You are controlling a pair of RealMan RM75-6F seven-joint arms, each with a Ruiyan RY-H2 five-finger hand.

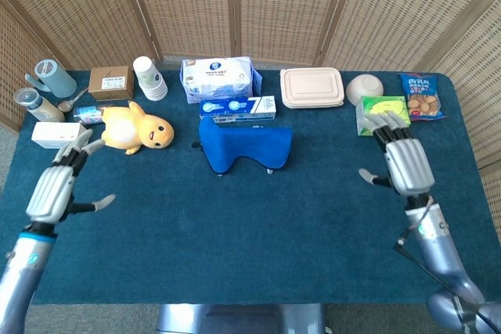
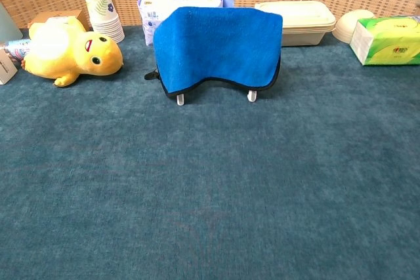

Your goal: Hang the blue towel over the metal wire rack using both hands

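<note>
Blue terry cloth is what you are dealing with: soft, limp, light, likely to slide off thin wire if pulled unevenly. Your left hand (image 1: 53, 191) hovers near the tabletop's left edge, fingers spread, holding nothing. The towel (image 2: 220, 47) already drapes over the rack (image 2: 251, 96), only its small feet showing, toward the middle of the back edge. If you adjust it, take the two hanging bottom corners together. Your right hand (image 1: 405, 164) sits near the right edge, fingers apart, empty.
</note>
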